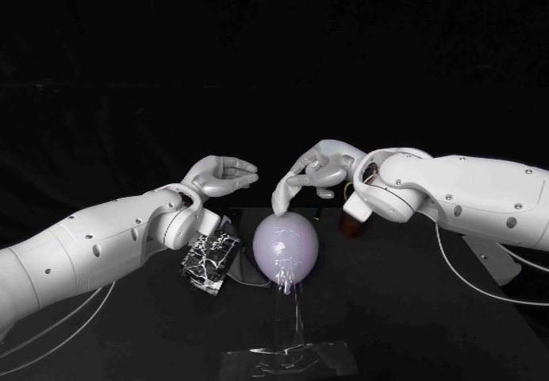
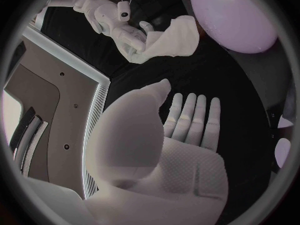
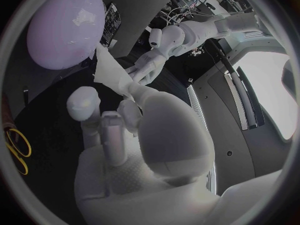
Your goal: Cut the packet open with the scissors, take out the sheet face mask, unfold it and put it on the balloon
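We see the right hand (image 1: 315, 168) pinching the sheet face mask (image 1: 280, 196) over the balloon (image 1: 285, 246), the left hand (image 1: 223, 175) empty with fingers straight, the packet (image 1: 212, 260) just beside the balloon.

robot lab, black table (image 1: 424, 317), white arms (image 1: 103, 238)

My left hand (image 2: 178, 147): fingers straight, side by side, nothing in it. Beyond the fingertips my right hand (image 2: 122, 29) pinches the white sheet mask (image 2: 172, 37) — hanging crumpled, just beside the pale purple balloon (image 2: 234, 17).
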`<move>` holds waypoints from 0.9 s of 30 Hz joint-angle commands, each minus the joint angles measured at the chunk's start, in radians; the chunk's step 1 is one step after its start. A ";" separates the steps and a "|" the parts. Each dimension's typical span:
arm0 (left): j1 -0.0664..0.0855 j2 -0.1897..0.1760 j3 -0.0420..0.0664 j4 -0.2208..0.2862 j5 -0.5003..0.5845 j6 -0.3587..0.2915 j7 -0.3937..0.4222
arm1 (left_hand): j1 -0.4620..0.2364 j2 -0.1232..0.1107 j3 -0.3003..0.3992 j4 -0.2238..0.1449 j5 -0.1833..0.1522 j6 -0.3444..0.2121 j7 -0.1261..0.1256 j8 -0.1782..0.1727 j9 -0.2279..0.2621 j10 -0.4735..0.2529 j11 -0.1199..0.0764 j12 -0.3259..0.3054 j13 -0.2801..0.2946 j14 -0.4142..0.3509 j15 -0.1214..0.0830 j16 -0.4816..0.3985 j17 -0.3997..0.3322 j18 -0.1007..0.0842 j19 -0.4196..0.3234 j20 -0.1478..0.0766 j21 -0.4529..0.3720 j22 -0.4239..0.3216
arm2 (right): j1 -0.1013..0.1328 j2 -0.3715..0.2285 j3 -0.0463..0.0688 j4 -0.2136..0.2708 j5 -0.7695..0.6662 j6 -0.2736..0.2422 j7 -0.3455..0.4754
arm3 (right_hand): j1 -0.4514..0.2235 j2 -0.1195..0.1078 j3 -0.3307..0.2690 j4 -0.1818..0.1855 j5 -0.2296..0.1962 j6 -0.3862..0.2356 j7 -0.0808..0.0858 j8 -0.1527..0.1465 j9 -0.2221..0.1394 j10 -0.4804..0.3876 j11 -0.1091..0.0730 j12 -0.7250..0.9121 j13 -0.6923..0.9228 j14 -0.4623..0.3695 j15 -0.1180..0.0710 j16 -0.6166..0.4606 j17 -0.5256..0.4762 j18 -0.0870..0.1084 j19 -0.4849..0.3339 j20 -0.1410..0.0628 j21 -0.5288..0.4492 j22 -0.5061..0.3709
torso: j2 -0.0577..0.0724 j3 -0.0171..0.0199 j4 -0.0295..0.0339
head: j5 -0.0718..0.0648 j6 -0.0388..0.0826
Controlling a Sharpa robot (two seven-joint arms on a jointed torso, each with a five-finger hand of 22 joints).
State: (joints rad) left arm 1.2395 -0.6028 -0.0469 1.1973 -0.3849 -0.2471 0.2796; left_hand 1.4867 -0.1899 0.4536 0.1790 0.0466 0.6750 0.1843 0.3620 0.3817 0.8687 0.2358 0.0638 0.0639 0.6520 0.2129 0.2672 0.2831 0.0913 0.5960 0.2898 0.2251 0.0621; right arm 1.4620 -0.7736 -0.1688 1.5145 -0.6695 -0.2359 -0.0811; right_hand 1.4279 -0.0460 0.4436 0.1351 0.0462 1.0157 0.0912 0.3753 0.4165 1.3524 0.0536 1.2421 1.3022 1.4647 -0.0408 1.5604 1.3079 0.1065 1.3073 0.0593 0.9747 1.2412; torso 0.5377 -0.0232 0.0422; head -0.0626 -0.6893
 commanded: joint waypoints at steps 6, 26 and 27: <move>0.002 0.005 0.001 -0.022 -0.044 -0.025 0.019 | -0.001 -0.005 -0.012 -0.001 0.001 -0.005 0.092 -0.005 -0.004 -0.020 0.002 0.003 0.001 -0.018 0.003 0.009 0.002 -0.020 -0.020 0.002 -0.015 -0.002 | 0.010 0.007 0.001 -0.019 0.130 0.011 -0.123 | -0.003 0.010 0.012 -0.002 0.003 0.001 -0.008 0.011 0.047 0.055 -0.046 0.009 0.004 0.104 -0.009 0.007 0.257 0.007 0.011 -0.001 0.011 0.006 | 0.001 -0.0006 -0.0006 | -0.001 0.003; -0.006 -0.037 0.001 0.138 -0.102 0.006 0.177 | 0.033 0.013 0.069 -0.034 0.002 0.160 0.019 0.012 -0.033 0.179 -0.072 0.050 0.000 0.219 -0.077 0.089 0.029 0.092 0.240 -0.020 0.117 0.049 | 0.016 0.023 0.000 -0.036 0.123 -0.126 -0.292 | -0.017 0.001 0.022 -0.007 0.002 0.001 -0.011 0.019 0.051 0.059 -0.048 0.007 0.004 0.105 -0.011 0.009 0.259 0.006 0.017 -0.004 0.018 0.011 | 0.000 0.0001 0.0007 | -0.006 0.006; -0.007 -0.035 0.001 0.143 -0.106 0.013 0.173 | 0.033 0.013 0.069 -0.034 0.002 0.160 0.019 0.011 -0.033 0.179 -0.072 0.050 0.000 0.219 -0.076 0.089 0.029 0.092 0.240 -0.020 0.117 0.049 | 0.016 0.024 0.000 -0.035 0.125 -0.132 -0.288 | -0.017 0.001 0.022 -0.007 0.002 0.001 -0.011 0.019 0.051 0.059 -0.048 0.007 0.004 0.105 -0.011 0.009 0.259 0.006 0.017 -0.004 0.018 0.011 | 0.000 0.0002 0.0004 | -0.006 0.007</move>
State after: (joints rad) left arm 1.2337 -0.6412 -0.0467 1.3314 -0.4502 -0.2725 0.4161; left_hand 1.5212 -0.1712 0.5164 0.1448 0.0465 0.8292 0.2053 0.3767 0.3485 1.0425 0.1628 0.1161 0.0652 0.8653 0.1359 0.3574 0.3129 0.1707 0.8313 0.2699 0.3390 0.1105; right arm 1.4768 -0.7512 -0.1693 1.4768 -0.5492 -0.3178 -0.3489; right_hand 1.4205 -0.0449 0.4600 0.1294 0.0464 1.0144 0.0891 0.3758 0.4165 1.3548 0.0557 1.2494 1.3039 1.4675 -0.0434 1.5643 1.3081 0.0993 1.3182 0.0558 0.9893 1.2509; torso 0.5389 -0.0241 0.0426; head -0.0691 -0.6833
